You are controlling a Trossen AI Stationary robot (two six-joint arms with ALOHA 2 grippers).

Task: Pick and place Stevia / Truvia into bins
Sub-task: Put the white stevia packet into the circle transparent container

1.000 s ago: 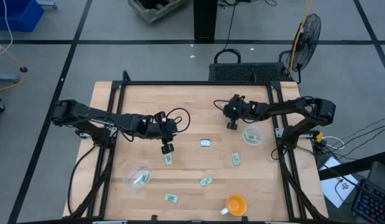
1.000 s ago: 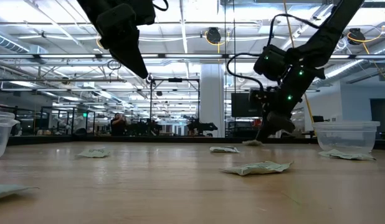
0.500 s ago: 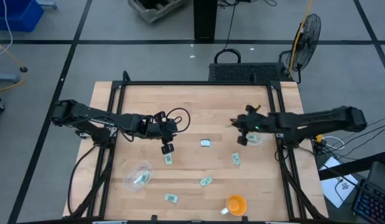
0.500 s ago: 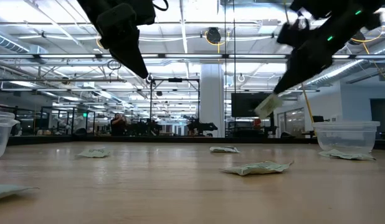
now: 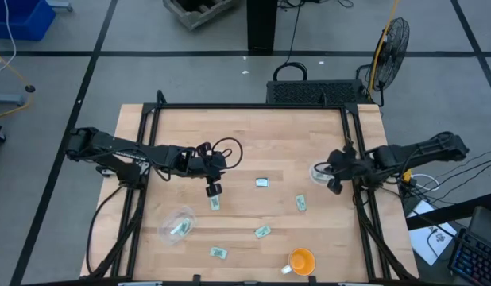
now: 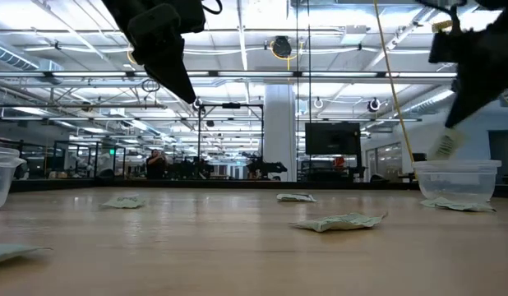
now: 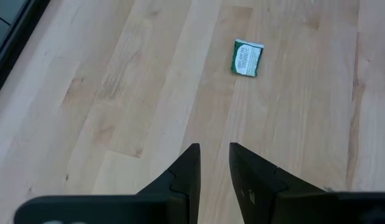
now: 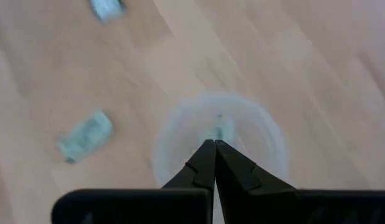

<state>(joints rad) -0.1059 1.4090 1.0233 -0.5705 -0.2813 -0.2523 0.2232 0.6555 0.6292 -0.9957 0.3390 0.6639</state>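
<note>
While our right tool [image 5: 334, 187] hangs over the clear bin [image 5: 319, 171] at the desk's [image 5: 253, 135] right edge, its fingers clamped on a sachet [image 6: 445, 145], our left tool [image 5: 213, 191] hovers with fingers slightly apart above a bare stretch of desk. More sachets lie loose, one inside the left bin [image 5: 175, 225].
</note>
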